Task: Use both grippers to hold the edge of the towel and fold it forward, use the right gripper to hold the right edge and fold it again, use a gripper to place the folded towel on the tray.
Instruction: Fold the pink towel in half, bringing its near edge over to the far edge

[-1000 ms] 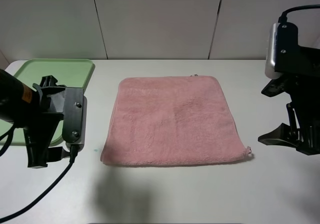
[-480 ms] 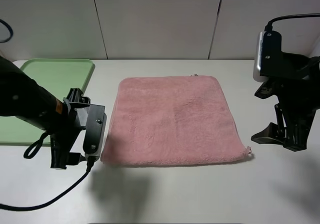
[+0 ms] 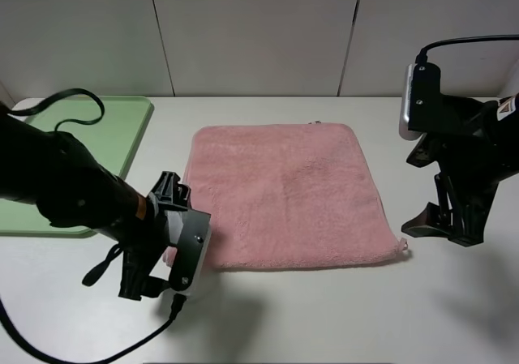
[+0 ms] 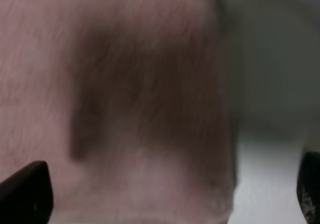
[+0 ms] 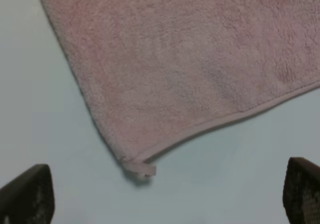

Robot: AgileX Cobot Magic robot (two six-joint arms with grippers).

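Exterior high shows the pink towel (image 3: 284,194) lying flat on the white table (image 3: 324,315), with the green tray (image 3: 105,121) apart to its left and a black cable (image 3: 77,100) looping over the tray. The left gripper (image 4: 167,196), jaws wide apart, hangs over the towel's near-left corner, and its arm hides that corner. The right gripper (image 5: 164,194), jaws also apart, hovers above the near-right corner.

The white table (image 3: 324,315) carries a pink towel (image 3: 284,194) spread flat in a single layer around its middle, with its sides running roughly parallel to the table's edges. The towel's near right corner juts out slightly. A light green tray (image 3: 105,121) lies at the far left corner, with bare table between it and the towel.
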